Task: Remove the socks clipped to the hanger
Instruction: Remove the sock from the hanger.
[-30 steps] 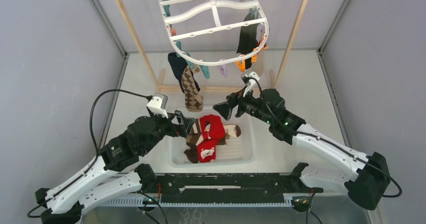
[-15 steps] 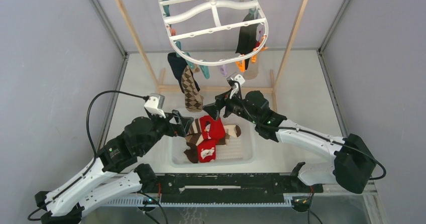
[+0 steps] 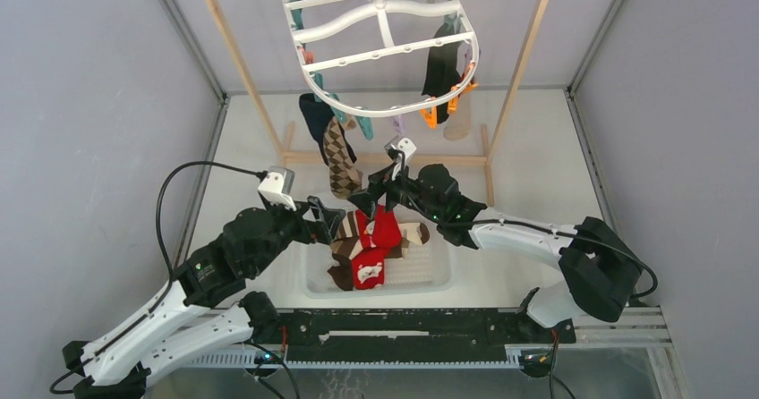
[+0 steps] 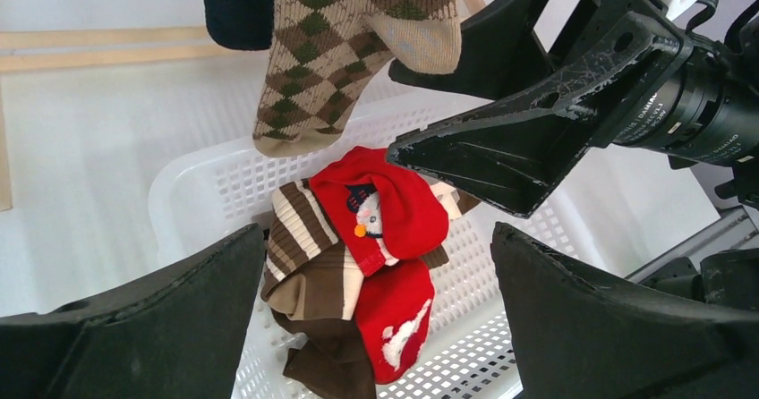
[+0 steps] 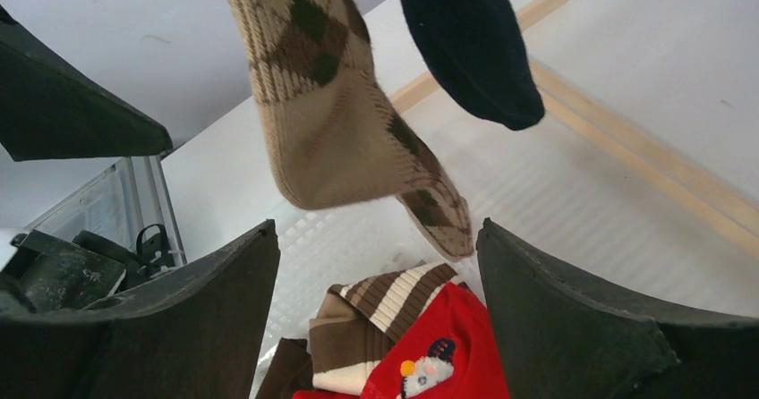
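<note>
Shows the left gripper (image 3: 336,223) spread wide and empty above the white basket (image 3: 428,272), over the red and brown striped socks (image 3: 371,238) lying inside. Puts the right gripper (image 3: 367,199), jaws likewise parted and holding nothing, just beside the toe of the tan argyle sock (image 3: 341,162), clipped next to a navy sock (image 3: 314,117) on the white hanger (image 3: 385,23), with a black sock (image 3: 440,68) and a beige sock (image 3: 459,127) at its right end. Sets everything on a pale table (image 3: 528,175), under a wooden rack (image 3: 234,55), between grey walls (image 3: 81,104).
</note>
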Robot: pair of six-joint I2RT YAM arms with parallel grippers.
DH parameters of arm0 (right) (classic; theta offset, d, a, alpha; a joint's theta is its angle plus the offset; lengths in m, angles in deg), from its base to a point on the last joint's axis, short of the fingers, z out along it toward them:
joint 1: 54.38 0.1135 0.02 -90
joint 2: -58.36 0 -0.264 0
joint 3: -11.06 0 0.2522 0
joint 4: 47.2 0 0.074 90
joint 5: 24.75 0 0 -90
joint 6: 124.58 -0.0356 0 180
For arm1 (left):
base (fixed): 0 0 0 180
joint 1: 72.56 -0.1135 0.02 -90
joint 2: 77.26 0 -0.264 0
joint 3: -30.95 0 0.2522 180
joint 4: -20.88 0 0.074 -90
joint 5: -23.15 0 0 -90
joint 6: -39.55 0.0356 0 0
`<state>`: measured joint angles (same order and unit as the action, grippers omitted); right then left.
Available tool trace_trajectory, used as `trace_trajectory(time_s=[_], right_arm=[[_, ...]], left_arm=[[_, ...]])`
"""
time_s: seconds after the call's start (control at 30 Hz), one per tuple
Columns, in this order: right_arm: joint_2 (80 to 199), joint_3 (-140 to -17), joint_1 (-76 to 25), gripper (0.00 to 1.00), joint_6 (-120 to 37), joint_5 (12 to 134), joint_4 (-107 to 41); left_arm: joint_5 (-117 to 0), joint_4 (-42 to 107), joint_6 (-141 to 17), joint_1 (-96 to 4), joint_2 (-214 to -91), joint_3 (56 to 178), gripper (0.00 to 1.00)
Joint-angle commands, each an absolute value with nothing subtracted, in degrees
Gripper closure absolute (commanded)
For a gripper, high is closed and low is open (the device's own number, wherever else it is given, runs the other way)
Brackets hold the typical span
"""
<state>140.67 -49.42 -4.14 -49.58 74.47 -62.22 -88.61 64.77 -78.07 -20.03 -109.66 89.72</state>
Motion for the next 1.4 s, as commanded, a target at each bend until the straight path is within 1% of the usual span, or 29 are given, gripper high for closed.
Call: trace_trajectory(time_s=[0.0,0.1,0.27,0.5,0.53,0.63,0.73,1.0,1.03,1.07,1.13,1.23,1.37], right_arm=[[141.9,-53.6,-3.4,0.13,-48.7,74.8,-66.9],[142.5,-54.2,-3.4,0.20,-49.2,73.6,-66.3],[142.9,-54.2,-3.4,0.43,-50.0,74.1,-66.3],[142.9,-54.2,-3.6,0.67,-50.9,76.3,-66.1],[142.8,-54.2,-3.6,0.74,-51.0,76.7,-66.1],[142.7,-54.2,-3.6,0.82,-51.3,77.5,-65.9],[142.3,-54.2,-3.5,1.00,-51.5,78.2,-65.4],[139.9,-54.2,-3.4,1.00,-50.4,75.9,-60.3],[139.5,-54.2,-3.4,0.93,-50.0,75.4,-59.5],[139.2,-54.2,-3.4,0.82,-49.9,74.5,-58.6],[138.7,-54.2,-3.3,0.54,-49.7,72.6,-56.3],[138.3,-54.2,-3.3,0.37,-49.6,70.2,-54.3],[139.1,-54.2,-3.3,0.11,-49.5,69.3,-54.2]], left_arm=[[-87.4,62.5,-78.6,-20.5,-109.8,88.6,0.00],[-87.3,62.4,-78.6,-20.5,-109.8,88.5,0.00],[-87.3,62.4,-78.6,-20.6,-109.3,88.2,0.00],[-87.0,62.5,-78.7,-20.8,-109.3,88.0,0.00],[-87.0,62.5,-78.6,-20.8,-109.2,88.0,0.00],[-87.0,62.4,-78.7,-20.8,-109.1,87.9,0.00],[-86.9,62.4,-78.8,-20.7,-109.0,87.9,0.00],[-87.1,62.3,-78.8,-20.9,-108.9,87.4,0.00],[-87.1,62.3,-78.8,-20.9,-108.9,87.3,0.00],[-87.1,62.2,-78.9,-20.9,-109.0,87.2,0.00],[-86.8,62.0,-78.9,-21.0,-109.1,87.2,0.00],[-86.6,61.8,-78.9,-21.0,-109.3,87.2,0.00],[-86.3,61.6,-79.0,-21.0,-109.5,87.2,0.00]])
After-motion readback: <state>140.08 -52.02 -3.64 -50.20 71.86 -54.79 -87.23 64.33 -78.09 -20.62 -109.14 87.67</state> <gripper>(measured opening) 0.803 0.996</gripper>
